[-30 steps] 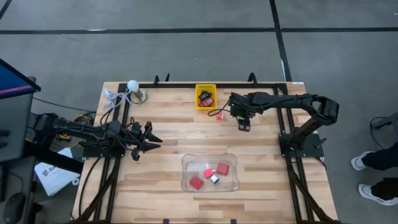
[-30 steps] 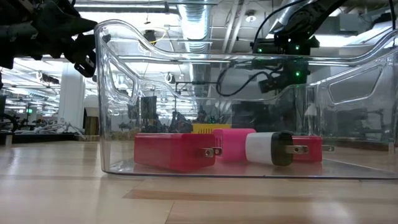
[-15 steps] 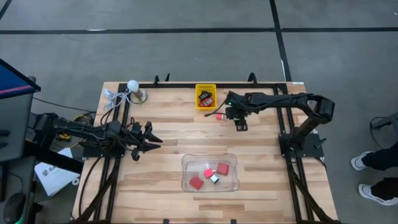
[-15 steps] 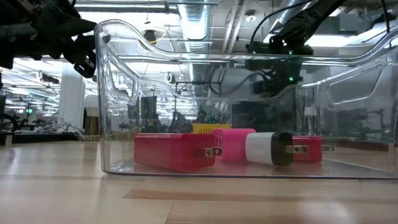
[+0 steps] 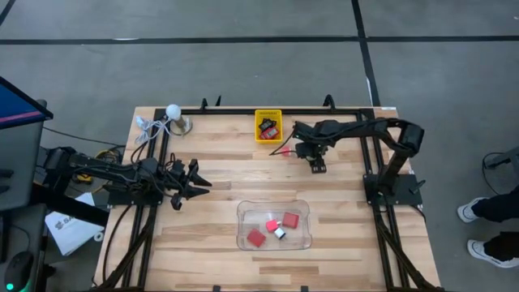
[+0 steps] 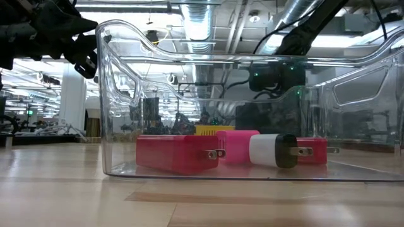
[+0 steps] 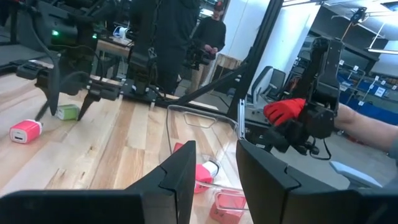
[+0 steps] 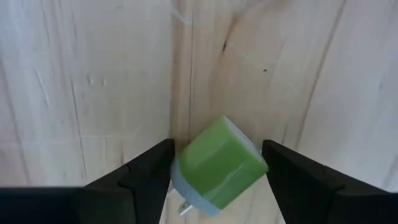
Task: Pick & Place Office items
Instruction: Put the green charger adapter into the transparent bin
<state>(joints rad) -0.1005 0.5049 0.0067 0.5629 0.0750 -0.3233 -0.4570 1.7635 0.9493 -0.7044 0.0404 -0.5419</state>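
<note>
A small green block with a pale plug end [image 8: 219, 165] lies on the bare wood. My right gripper [image 8: 217, 155] is open, pointing down, one finger on each side of the block; the left wrist view shows the block [image 7: 66, 112] on the table between the spread fingers, with gaps. In the high view my right gripper [image 5: 302, 151] stands just right of a red-pink block [image 5: 285, 151] near the yellow basket [image 5: 268, 135], which holds red and black pieces. The clear tray [image 5: 243, 212] holds red blocks and a white-and-black plug [image 6: 273, 150]. My left gripper [image 5: 199, 180] waits open at the table's left.
A white ball with a cord [image 5: 173, 110] sits at the far left corner. The black frame rails [image 5: 235, 111] run along the far edge and both sides. Bare wood lies between the basket and the tray. People stand in the room beyond the table [image 7: 208, 31].
My right gripper has come down over the green block. Its arm has come down with it. The blocks and the tray stay where they were.
</note>
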